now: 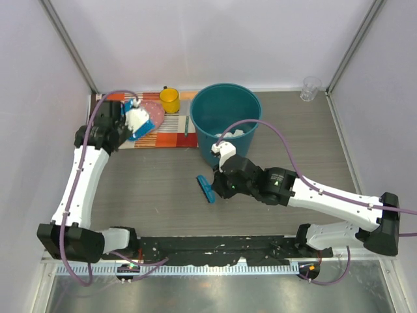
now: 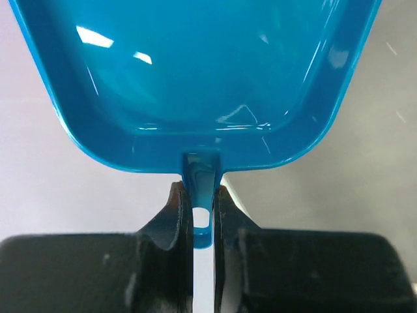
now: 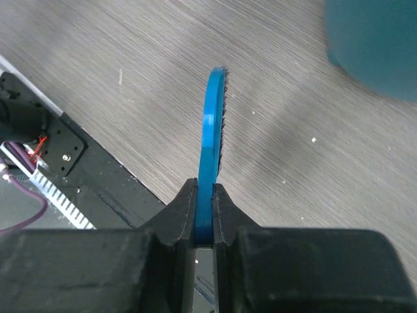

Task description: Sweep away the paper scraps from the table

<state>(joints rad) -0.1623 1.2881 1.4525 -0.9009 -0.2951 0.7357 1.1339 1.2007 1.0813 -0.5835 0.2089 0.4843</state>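
— Dark wood-grain table (image 1: pixel 156 189) first: where are the paper scraps (image 1: pixel 241 132)?
— I see white wads only inside the teal bucket (image 1: pixel 203 138). On the tabletop I find none, though under the arms I cannot check.
— So which step is this?
— I judge the sweeping is at its end. The right gripper (image 3: pixel 206 195) is clamped on the blue brush (image 3: pixel 214 124), well above the table just beside the bucket and near the scraps. The left gripper (image 2: pixel 203 195) is closed tight on the handle of the blue dustpan (image 2: pixel 195 85), which looks empty, above the striped placemat (image 1: pixel 172 137) and well apart from them.
— And the next move?
— Probably to lay both tools down gently.
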